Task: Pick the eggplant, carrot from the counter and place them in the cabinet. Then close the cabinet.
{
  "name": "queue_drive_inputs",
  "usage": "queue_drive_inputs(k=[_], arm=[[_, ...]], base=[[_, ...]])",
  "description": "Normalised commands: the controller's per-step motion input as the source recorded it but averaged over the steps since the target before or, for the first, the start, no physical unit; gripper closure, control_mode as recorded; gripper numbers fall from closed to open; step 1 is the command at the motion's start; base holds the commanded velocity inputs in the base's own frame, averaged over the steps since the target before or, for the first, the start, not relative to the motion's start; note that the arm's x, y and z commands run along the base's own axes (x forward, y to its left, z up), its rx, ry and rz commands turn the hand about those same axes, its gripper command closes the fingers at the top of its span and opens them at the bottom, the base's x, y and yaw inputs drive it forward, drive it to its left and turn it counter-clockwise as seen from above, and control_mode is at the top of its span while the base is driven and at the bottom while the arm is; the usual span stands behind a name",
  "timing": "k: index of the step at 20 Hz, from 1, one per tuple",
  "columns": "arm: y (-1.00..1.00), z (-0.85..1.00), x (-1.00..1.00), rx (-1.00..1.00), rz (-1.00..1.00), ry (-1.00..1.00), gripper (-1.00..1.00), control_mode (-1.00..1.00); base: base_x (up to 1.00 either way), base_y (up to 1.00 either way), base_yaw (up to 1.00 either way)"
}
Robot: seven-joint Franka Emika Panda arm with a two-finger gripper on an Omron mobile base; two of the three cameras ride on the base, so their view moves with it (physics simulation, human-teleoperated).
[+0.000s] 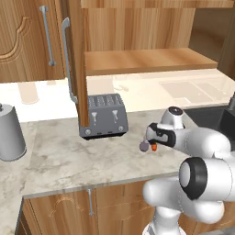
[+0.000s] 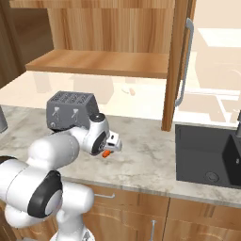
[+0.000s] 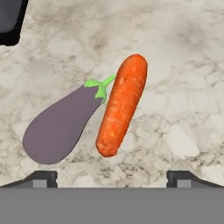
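Observation:
The purple-grey eggplant (image 3: 59, 127) and the orange carrot (image 3: 122, 105) lie side by side on the marbled counter (image 3: 183, 65), the carrot's upper end touching the eggplant's green stem. My gripper (image 3: 112, 179) hovers just above them, open, with nothing between its fingertips (image 3: 41, 177). From the left base view the gripper (image 1: 151, 139) points down over the eggplant (image 1: 144, 146) and carrot (image 1: 154, 147). In the right base view the carrot (image 2: 107, 153) peeks out under the hand (image 2: 112, 142). The upper cabinet (image 1: 147, 59) stands open above, with its shelf bare.
A dark toaster (image 1: 103, 114) stands behind the vegetables under the open cabinet door (image 1: 80, 69). The black sink (image 2: 207, 155) lies to the right. A grey canister (image 1: 9, 133) sits at the far left. A second door (image 2: 178, 66) hangs open near the sink.

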Motion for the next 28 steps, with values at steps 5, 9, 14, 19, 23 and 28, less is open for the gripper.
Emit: queue_drive_inputs(k=[5, 9, 14, 19, 23, 28], arm=[[-0.19, -0.37, 0.32, 0.03, -0.01, 0.00, -1.00, -1.00], [0.00, -0.29, 0.34, 0.00, -0.02, 0.00, -1.00, -1.00], [0.00, -0.43, 0.19, 0.00, 0.00, 0.00, -1.00, -1.00], [0.00, -0.47, 0.03, 0.00, 0.00, -0.03, 1.00, -1.00], [0.01, -0.05, -0.34, 0.00, 0.00, -0.10, 1.00, -1.00], [0.00, 0.91, -1.00, -0.07, 0.00, -0.37, 1.00, -1.00]], base=[[0.00, 0.00, 0.00], [0.00, 0.00, 0.00], [0.00, 0.00, 0.00], [0.00, 0.00, 0.00], [0.00, 0.00, 0.00], [0.00, 0.00, 0.00]])
